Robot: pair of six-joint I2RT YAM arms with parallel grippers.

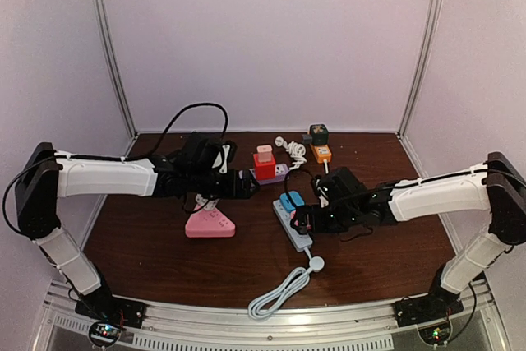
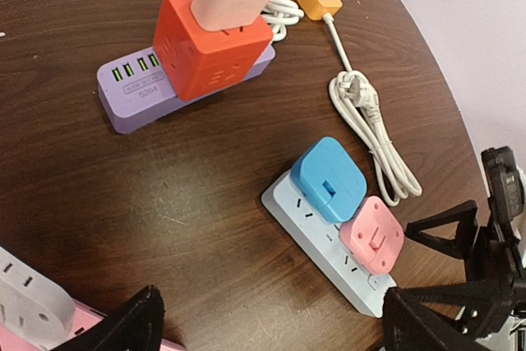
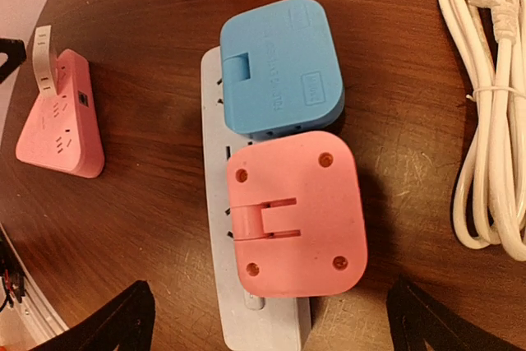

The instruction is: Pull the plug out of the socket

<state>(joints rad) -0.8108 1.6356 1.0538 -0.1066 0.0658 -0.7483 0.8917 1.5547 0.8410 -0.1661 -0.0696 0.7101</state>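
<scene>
1 pink plug [image 3: 292,213], between open right fingers [image 3: 119,326]

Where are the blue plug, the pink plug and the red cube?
blue plug [image 3: 283,71]: right wrist view, its flat top.
pink plug [image 3: 296,215]: right wrist view, its flat top.
red cube [image 2: 209,59]: left wrist view, a bare face.
</scene>
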